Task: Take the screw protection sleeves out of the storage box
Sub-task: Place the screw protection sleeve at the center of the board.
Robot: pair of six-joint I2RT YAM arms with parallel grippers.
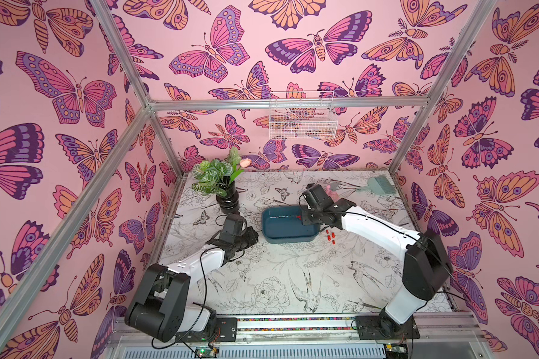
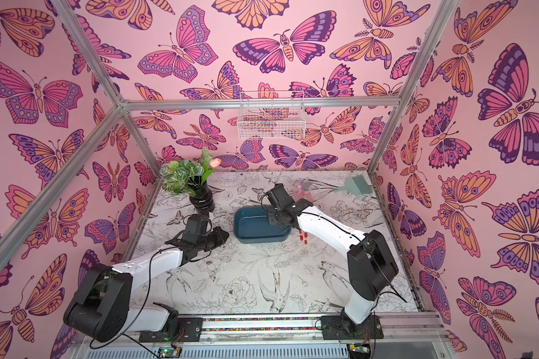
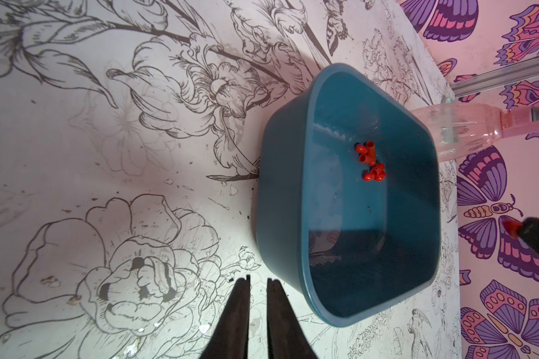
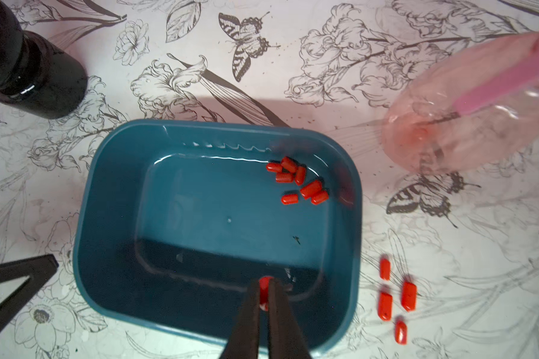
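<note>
Near the middle of a top view we find the teal storage box [image 1: 280, 228] on the flower-printed table [image 1: 293, 273], with the right arm [image 1: 371, 223] reaching over its right end. Our right gripper [image 4: 264, 285] is pinching one red screw protection sleeve [image 4: 264, 280] between its fingertips and holds it over the box's interior, close to the long wall on the robot's side. Seven more sleeves [image 4: 297, 181] lie bunched on the box floor, in the corner nearest the pink spray bottle [image 1: 333, 188]. Four others [image 1: 330, 237] lie on the table just beside the box, to its lower right in the frame. Our left gripper [image 3: 259, 279] hangs over the table just beside the box's left end. Its fingers are almost pressed together, leaving only a narrow slit with nothing in it. A black vase [image 1: 227, 200] of green leaves stands to the upper left of the box, and the spray bottle sits just off the box's back right corner.
</note>
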